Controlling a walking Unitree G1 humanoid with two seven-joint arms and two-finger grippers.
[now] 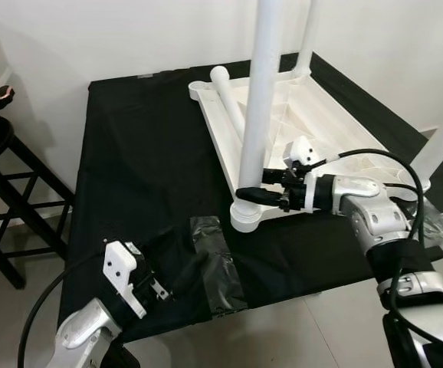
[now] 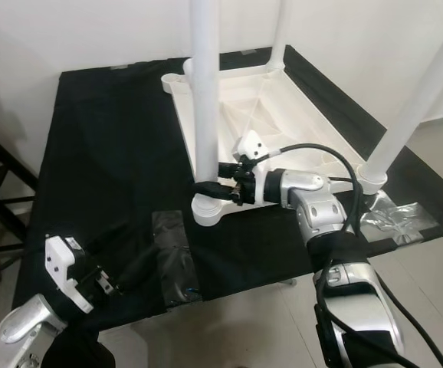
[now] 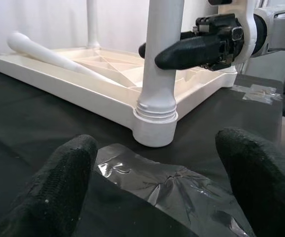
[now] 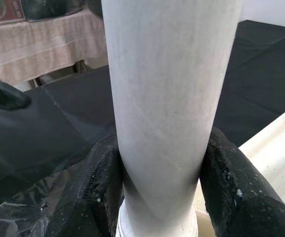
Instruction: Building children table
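Three legs stood in the upturned tabletop [image 1: 313, 115]; right end effector [image 1: 261, 193] clamped on the near-corner leg [image 1: 258, 100], left end effector [image 3: 157, 192] apart, the fourth leg [image 1: 229, 96] lay loose.

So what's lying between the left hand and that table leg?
A crinkled clear plastic bag on the black cloth, seen from the left wrist, before the leg.

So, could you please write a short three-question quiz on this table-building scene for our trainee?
1. True or false: the right gripper has its jaws shut on the near table leg.
2. Which lies loose on the upturned tabletop: A) a white leg, B) a screwdriver, C) a cup?
3. Fill in: the left gripper is ____, above the clear plastic bag.

Key: 1 true; 2 A; 3 open.
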